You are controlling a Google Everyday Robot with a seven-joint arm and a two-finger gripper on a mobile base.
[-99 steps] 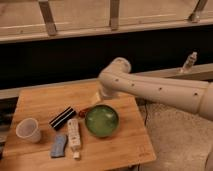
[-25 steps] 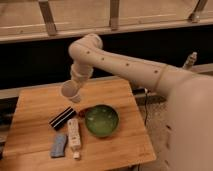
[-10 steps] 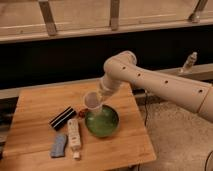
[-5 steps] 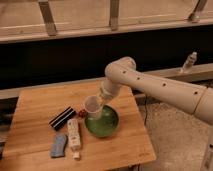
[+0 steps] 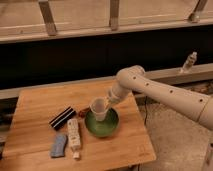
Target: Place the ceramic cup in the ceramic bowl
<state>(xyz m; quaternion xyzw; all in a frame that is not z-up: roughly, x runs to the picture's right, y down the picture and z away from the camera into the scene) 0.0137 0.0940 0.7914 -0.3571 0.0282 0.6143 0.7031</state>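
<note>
Nearest you, at the front left of the table (image 5: 35, 112), lies a small blue-grey object (image 5: 58, 145), flat on the wood. Just beside it on the right you have the white remote-like stick (image 5: 74, 135), lying lengthwise with one end toward the front edge. Behind those two, a dark rectangular block (image 5: 62, 117) rests at an angle, apart from the stick's far end.

To the right of the stick, near the middle of the table, sits the ceramic bowl (image 5: 102, 124), upright, its lighter green inside open to view. The ceramic cup (image 5: 98, 108) is over the bowl's rear left part, its mouth tipped toward the left and up, its narrower base down inside the bowl's outline. You cannot tell whether the base touches the bowl. A small reddish-brown thing (image 5: 84, 111) peeks out just behind the bowl's left rim.

Your tool (image 5: 108, 100) is at the cup's far right side, pinching the cup by its rim. The arm (image 5: 165, 97) runs from there up to a rounded joint and then off to the right edge of view.

Farther back, a dark wall and a pale ledge cross behind the table, and a small pale bottle (image 5: 188, 62) stands on the ledge at the far right.
</note>
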